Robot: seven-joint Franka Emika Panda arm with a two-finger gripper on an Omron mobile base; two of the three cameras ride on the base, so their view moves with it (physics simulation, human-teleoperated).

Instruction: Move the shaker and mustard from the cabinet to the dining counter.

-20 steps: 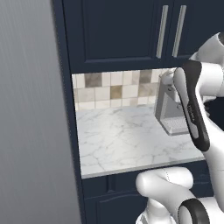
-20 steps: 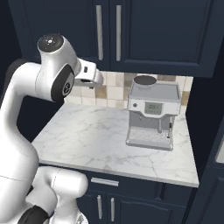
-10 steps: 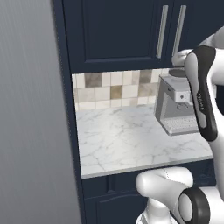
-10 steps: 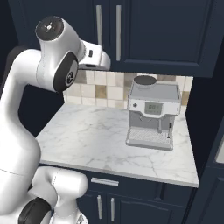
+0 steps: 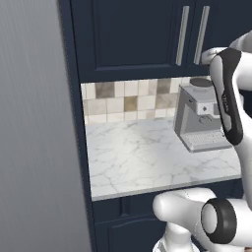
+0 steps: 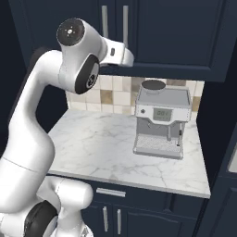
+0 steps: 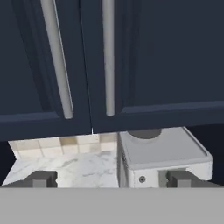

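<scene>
The cabinet is dark navy, and both doors are closed. Two long silver bar handles hang side by side at the door seam. My gripper is open with nothing between its fingers, just in front of the doors' lower edge and facing the handles. In the right base view the hand sits at the cabinet's bottom edge, under the handles. The shaker, the mustard and the dining counter are out of view.
A grey coffee machine stands on the marble worktop below the cabinet, against a tiled backsplash. A tall grey panel walls off the left. Navy lower cabinets sit beneath.
The arm has lifted the hand up and to the right, from in front of the backsplash to the cabinet's lower edge. The gripper stayed open.
</scene>
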